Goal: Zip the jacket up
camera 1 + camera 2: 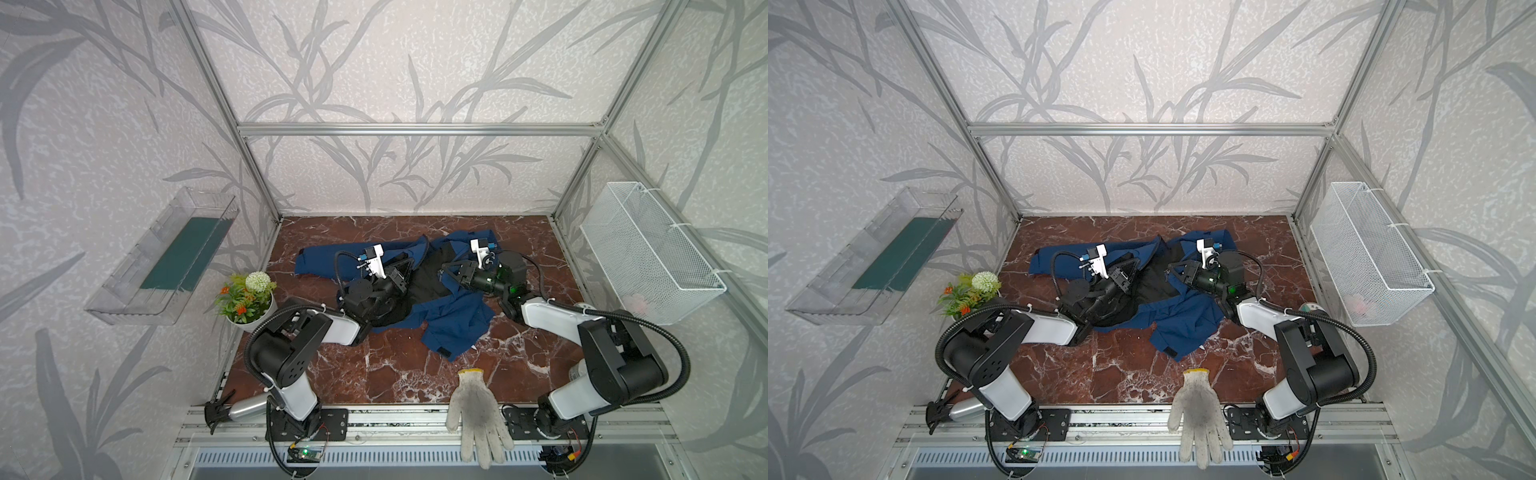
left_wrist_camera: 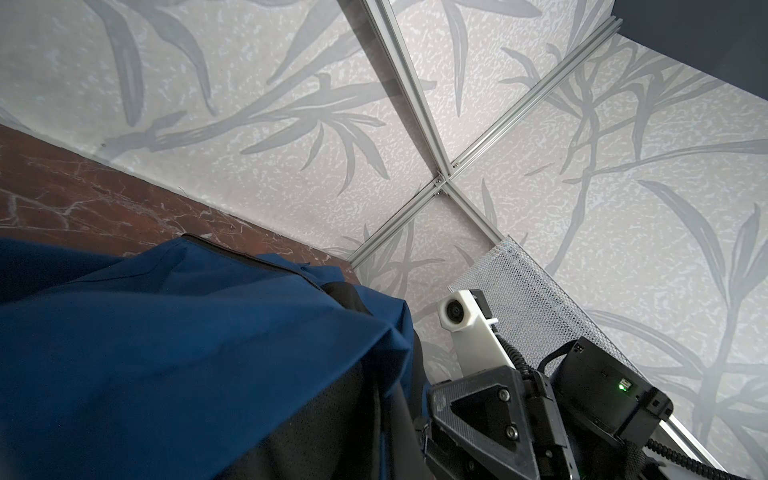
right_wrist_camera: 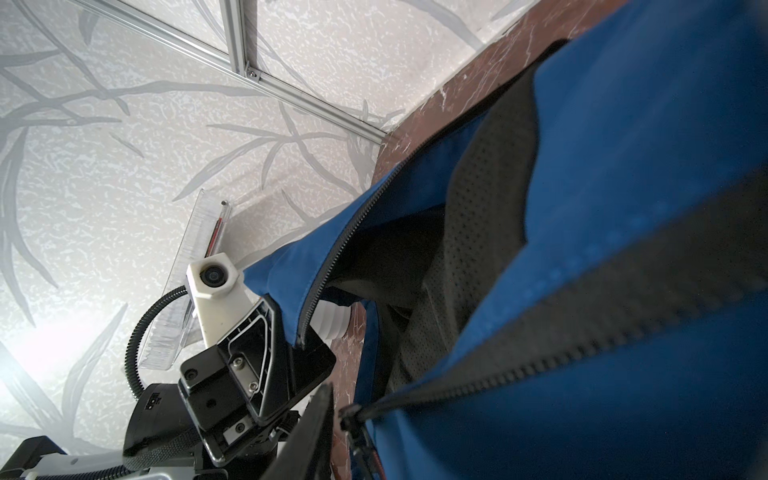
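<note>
The navy-blue jacket [image 1: 453, 320] [image 1: 1183, 324] lies crumpled and unzipped on the marble table, its black lining showing in the middle. My left gripper [image 1: 409, 266] [image 3: 301, 336] is shut on the jacket's left front edge, lifting the fabric by its zipper tape [image 3: 340, 249]. My right gripper [image 1: 442, 272] [image 3: 340, 436] is at the other front edge. One black finger [image 3: 316, 428] stands just beside the lower zipper end [image 3: 348, 413], with a thin gap of table showing between them. The other finger is hidden by fabric. In the left wrist view the jacket [image 2: 187, 353] covers my own jaws.
A white knit glove [image 1: 473, 407] lies over the table's front edge. A potted plant [image 1: 247, 297] stands at the left. A wire basket [image 1: 648, 253] hangs on the right wall and a clear tray [image 1: 166, 257] on the left. A metal bottle [image 1: 245, 409] lies at the front left.
</note>
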Motion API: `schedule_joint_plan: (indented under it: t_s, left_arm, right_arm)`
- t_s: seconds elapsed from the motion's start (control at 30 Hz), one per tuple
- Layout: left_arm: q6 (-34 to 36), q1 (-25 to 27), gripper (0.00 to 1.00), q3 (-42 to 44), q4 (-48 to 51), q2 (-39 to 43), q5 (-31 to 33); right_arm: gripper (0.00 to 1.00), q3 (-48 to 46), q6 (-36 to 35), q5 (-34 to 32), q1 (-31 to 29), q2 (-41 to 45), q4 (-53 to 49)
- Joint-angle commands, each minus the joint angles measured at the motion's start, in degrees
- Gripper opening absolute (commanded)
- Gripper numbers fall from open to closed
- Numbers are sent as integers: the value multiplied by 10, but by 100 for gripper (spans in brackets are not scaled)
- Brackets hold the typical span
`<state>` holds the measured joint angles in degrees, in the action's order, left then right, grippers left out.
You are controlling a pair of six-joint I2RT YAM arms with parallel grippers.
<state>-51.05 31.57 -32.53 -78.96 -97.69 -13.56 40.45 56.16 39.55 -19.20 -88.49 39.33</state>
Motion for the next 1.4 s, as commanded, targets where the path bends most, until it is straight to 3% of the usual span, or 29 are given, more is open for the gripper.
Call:
schedule_joint_plan:
  t_s: [0.0, 0.27, 0.47, 0.83, 1.1, 1.23, 1.37]
  left_arm:
    - [-4, 2, 0, -13, -23, 16, -3]
    - [-6, 2, 0, -15, -23, 17, -4]
    - [-6, 2, 0, -18, -23, 18, -8]
    - [-5, 3, 0, -22, -22, 35, -8]
    - [-3, 3, 0, -37, -22, 83, -21]
    - [-13, 4, 0, -50, -22, 96, -34]
    - [-10, 4, 0, -59, -12, 109, -47]
  right_arm:
    - [40, 23, 0, 12, -7, -4, 27]
    - [47, 22, 22, 18, -14, -2, 93]
    - [28, 21, 28, 13, -14, -3, 102]
    - [0, 29, 34, 20, -17, 10, 106]
    - [0, 93, -113, 34, -38, 140, -203]
    - [0, 114, -127, 49, -44, 190, -251]
    - [0, 173, -192, 15, -45, 215, -426]
